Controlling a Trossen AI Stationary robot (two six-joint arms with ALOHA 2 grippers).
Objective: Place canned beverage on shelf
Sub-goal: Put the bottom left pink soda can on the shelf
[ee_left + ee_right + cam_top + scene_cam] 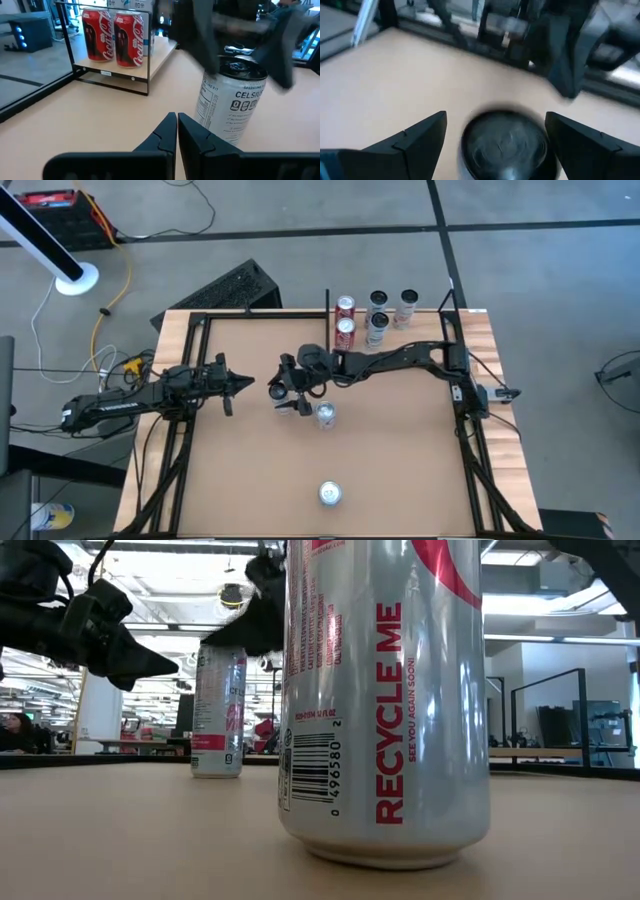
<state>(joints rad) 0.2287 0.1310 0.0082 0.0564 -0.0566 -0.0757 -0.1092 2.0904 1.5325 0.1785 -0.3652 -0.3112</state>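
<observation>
Grey concrete floor surrounds your brown tabletop [400, 470], which sits inside a black frame.

At the far edge you have the shelf [400, 330], a pale wood-grain board with a thin black upright bar [327, 310] at one short end. 5 cans stand on it: 2 red cans [345, 320] next to the bar, one behind the other, and 3 silver cans [385, 312] further along the board.

Near the middle of the tabletop stands the silver Celsius can [325, 415], upright. Your right end effector [293, 402] hovers directly over it with its fingers spread wide apart; the right wrist view shows the can's top [504, 145] between the 2 dark fingers [422, 137], with a gap on the left side (so nothing is clamped).

A second silver can [330, 494] stands upright near the front edge of the tabletop, well apart from the first. It fills the low view, with "RECYCLE ME" printed in red down its side [385, 700].

Your left end effector [248, 385] is held above the tabletop on the left, pointing toward the middle, its fingers pressed together with nothing between them [176, 137]. It sits near the right end effector but apart from it.
</observation>
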